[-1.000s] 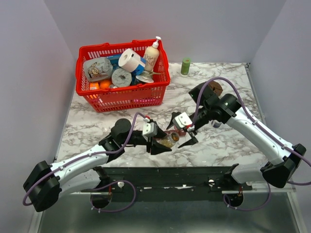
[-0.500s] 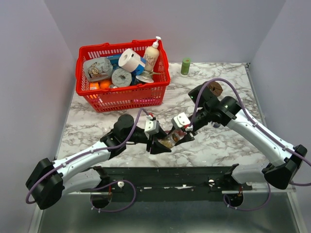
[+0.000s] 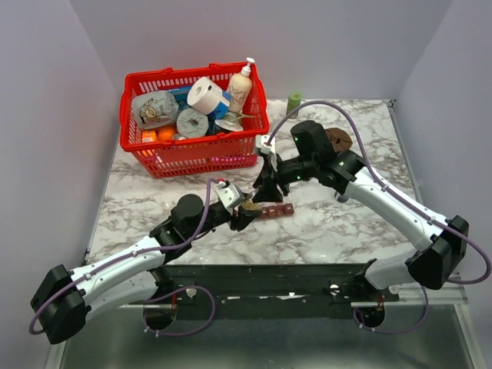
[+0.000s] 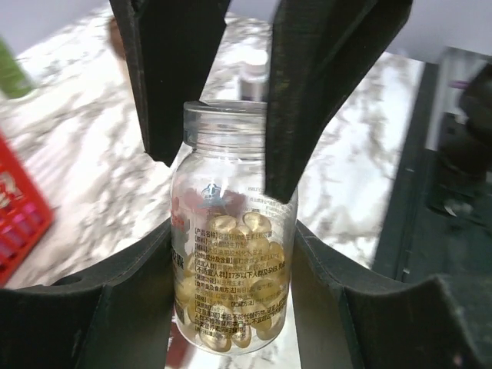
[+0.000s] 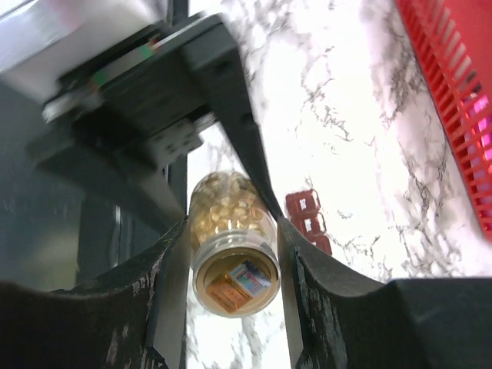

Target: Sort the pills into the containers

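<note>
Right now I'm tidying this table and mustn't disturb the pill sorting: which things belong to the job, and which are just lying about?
Job: clear bottle in the left gripper; yellowish pills inside it; maroon compartment strip beside it.
Lying about: filled red basket; green cylinder; brown round object behind the right arm.

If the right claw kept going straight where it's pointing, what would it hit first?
Probably the clear pill bottle held by the left gripper: its top sits between the right gripper's fingers, though contact is unclear.
</note>
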